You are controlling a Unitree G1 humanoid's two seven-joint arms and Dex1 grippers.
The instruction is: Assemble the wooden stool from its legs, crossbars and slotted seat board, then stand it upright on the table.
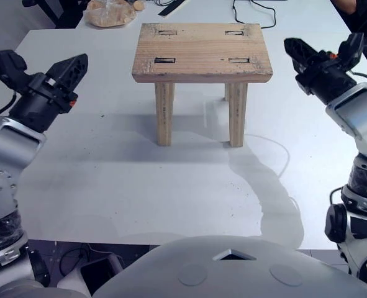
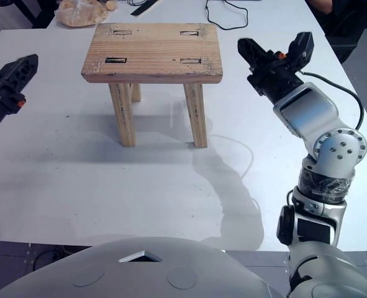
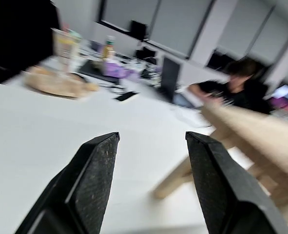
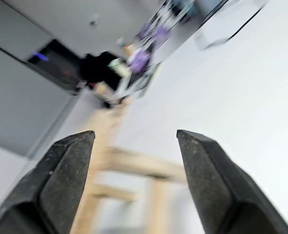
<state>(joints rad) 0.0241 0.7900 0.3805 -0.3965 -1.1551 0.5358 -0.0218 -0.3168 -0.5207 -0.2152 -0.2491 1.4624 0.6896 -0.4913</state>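
The wooden stool stands upright on the white table, its slotted seat board on top and legs below. My left gripper hangs open to the left of the stool, apart from it, with nothing between its fingers. On the stool's right my right gripper is held open and empty, also clear of the seat. The stool's legs and seat edge show past the left fingers, and its legs and crossbar past the right ones.
A bag of light brown stuff lies at the table's far left edge. Black cables trail across the far side. The thin shadow of my right arm's cable curls on the table right of the stool. The near half of the table is bare.
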